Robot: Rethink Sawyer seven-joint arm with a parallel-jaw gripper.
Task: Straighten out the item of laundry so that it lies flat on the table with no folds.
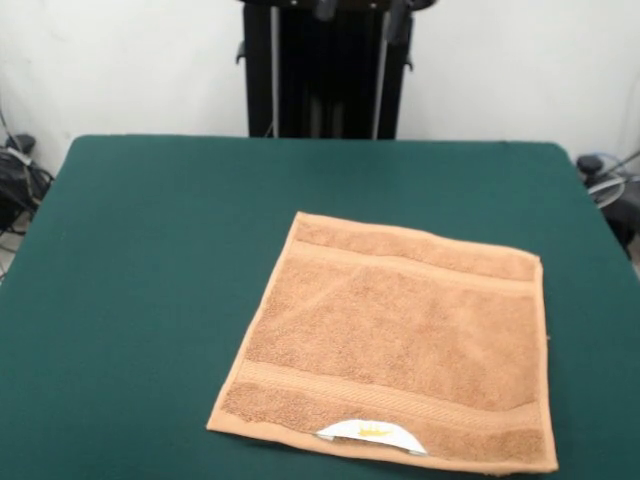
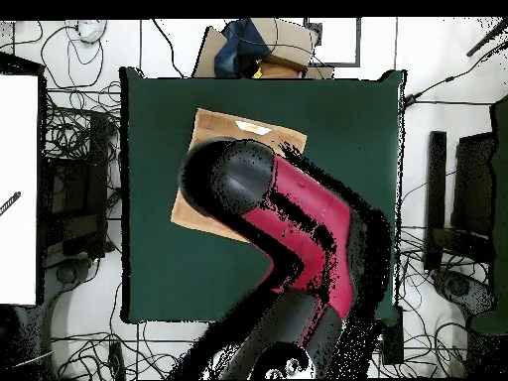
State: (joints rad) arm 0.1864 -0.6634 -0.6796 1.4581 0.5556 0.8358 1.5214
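The towel point(image 1: 395, 345) lies spread flat on the green worktop point(image 1: 150, 280), toward the front view's near right, its white label point(image 1: 372, 433) (with a yellow mark) at the near edge. From overhead, the red and black arm point(image 2: 298, 238) reaches over the towel, hiding much of it. The tool is wide open; it is hidden from overhead.

Overhead: arm point(image 2: 298, 238) hides most of towel point(image 2: 213, 129); end effector unseen.

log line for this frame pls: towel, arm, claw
towel: spread flat on table, no folds seen, label at camera-side edge | arm: above towel in overhead view, only fingertips at top edge of front view | claw: mostly unseen
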